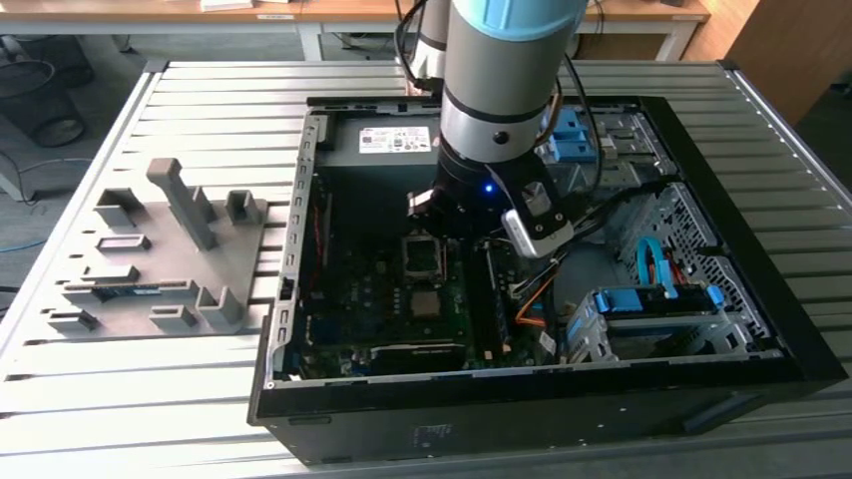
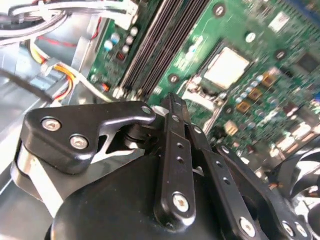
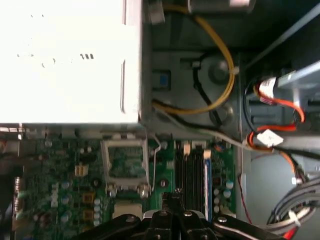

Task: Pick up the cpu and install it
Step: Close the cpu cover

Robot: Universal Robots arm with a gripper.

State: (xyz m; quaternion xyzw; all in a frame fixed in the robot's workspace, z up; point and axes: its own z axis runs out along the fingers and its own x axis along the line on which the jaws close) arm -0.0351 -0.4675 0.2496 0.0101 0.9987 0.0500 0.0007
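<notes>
Cpu (image 2: 227, 67), taken to be the pale silvery square, lies flat on the motherboard (image 2: 250, 20) inside the open case (image 1: 533, 419). It sits just beside the metal frame (image 3: 125, 144) of the socket, on the side away from the power-supply box (image 3: 65, 60). Whether it is seated cannot be told.

Nearest the wrist cameras, the end effector (image 2: 172, 102) has its fingers drawn together to a narrow tip, with nothing seen between them. It hangs low over the board, close above the memory slots (image 3: 192, 170).

Risks, as judged:
- With the fingers this narrow, they cannot straddle the chip, and a descent would press on its face or on the board.
- The tip stands off to the slot side, so a straight drop would strike the slots or the frame edge.
- Loose cables (image 3: 227, 60) run near the arm's path and could snag.

Relative position: the cpu is near the end effector but apart from it, not touching. It lies beyond the frame in the second wrist view.

The case rests on the ribbed surface (image 1: 134, 399).
</notes>
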